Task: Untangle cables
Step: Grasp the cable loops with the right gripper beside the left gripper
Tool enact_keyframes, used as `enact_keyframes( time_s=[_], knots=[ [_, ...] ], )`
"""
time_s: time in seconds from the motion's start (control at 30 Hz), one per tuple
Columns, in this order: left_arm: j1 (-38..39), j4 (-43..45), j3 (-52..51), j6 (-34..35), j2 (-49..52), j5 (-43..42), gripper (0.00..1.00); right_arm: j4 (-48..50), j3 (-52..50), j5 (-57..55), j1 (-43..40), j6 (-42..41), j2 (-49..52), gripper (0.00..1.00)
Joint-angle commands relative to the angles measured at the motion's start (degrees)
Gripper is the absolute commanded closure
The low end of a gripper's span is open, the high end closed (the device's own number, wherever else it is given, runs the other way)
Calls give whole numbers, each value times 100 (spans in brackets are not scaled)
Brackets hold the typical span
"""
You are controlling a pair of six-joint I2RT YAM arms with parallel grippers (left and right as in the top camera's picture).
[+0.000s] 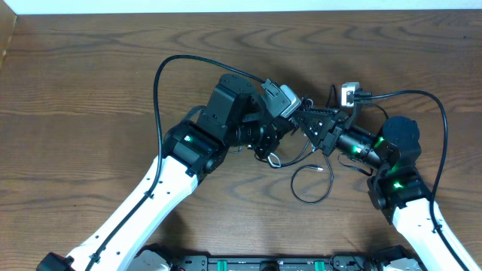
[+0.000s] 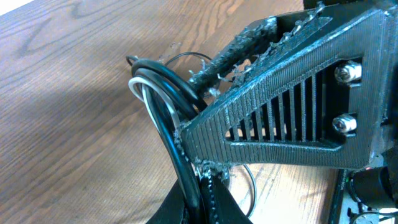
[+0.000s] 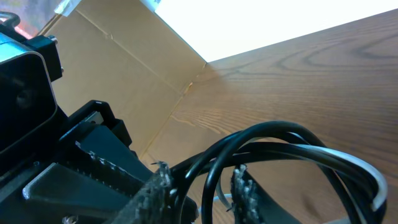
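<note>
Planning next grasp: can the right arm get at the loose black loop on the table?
Probably yes: the loop lies uncovered on the table close to the right gripper, but the cable bundle runs between its fingers, so it may need freeing first.

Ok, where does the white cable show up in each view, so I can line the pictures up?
Overhead: the white cable shows as a small loop near centre, just below the left gripper.
Left wrist: the white cable curves at left centre, hugging the outside of the black cables.
Right wrist: the white cable sits at lower right, running along the black loop.
Shared landmark: the wood-grain table in all three views; the black cables beside it in both wrist views.
</note>
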State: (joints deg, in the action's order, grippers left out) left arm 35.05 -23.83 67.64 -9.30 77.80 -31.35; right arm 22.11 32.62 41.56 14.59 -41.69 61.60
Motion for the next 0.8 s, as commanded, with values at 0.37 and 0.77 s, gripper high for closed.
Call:
enact_keyframes(
  time_s=[0.37, 0.77],
  knots=[
    [39, 52, 83, -118, -33, -46, 92, -20, 48, -44, 42, 37, -9, 98],
    [39, 52, 83, -118, -33, 256, 92, -4, 48, 44, 42, 37, -9, 99]
  ],
)
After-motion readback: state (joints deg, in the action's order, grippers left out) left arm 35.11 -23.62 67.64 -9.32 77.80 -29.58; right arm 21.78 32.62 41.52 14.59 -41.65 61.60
